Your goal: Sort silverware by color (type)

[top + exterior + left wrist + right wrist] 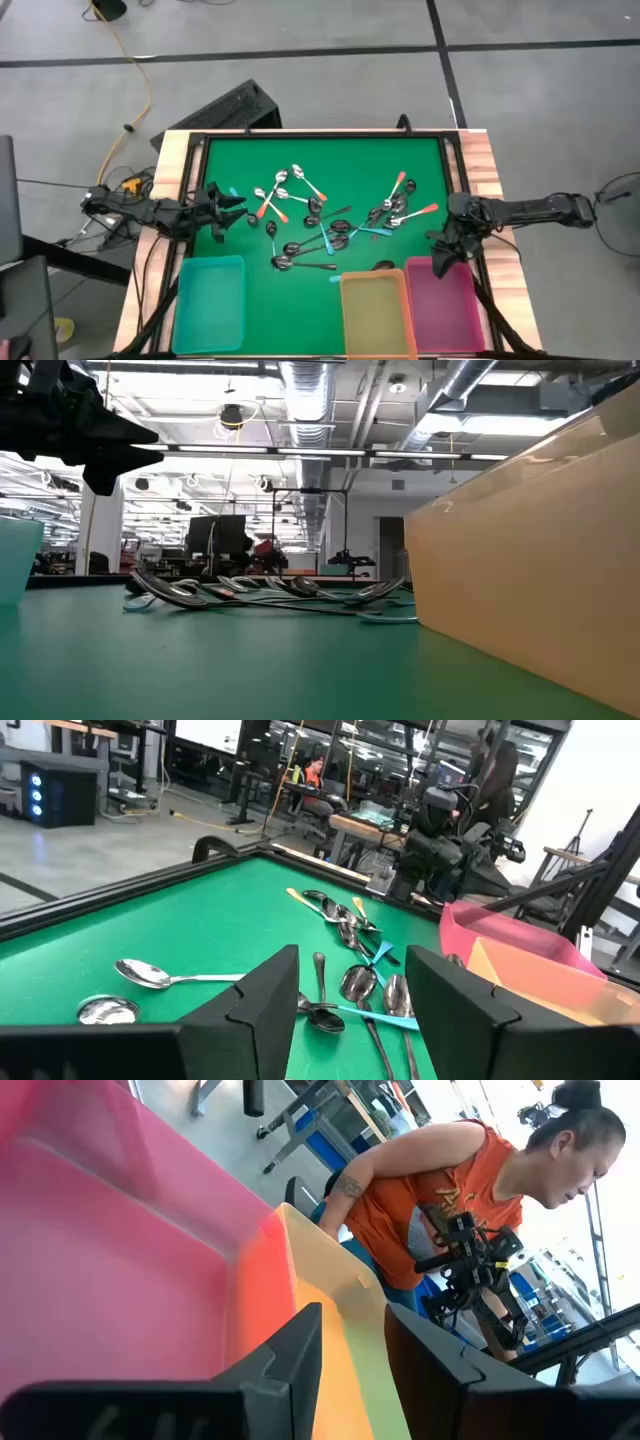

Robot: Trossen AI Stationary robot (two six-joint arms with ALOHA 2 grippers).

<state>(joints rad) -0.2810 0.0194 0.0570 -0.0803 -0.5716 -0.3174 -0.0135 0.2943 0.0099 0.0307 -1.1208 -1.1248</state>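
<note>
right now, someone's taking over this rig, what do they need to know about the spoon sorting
Left gripper: open, empty, at the mat's left edge above the teal bin.
Right gripper: open, empty, over the pink bin.
Spoons: all in view lie loose on the green mat, in two tangled clusters, orange, blue and dark handles mixed.
Done: nothing shows in the teal, yellow or pink bins from above.
Left: practically the whole sort.
A person in an orange shirt is bending close beyond the bins.
</note>
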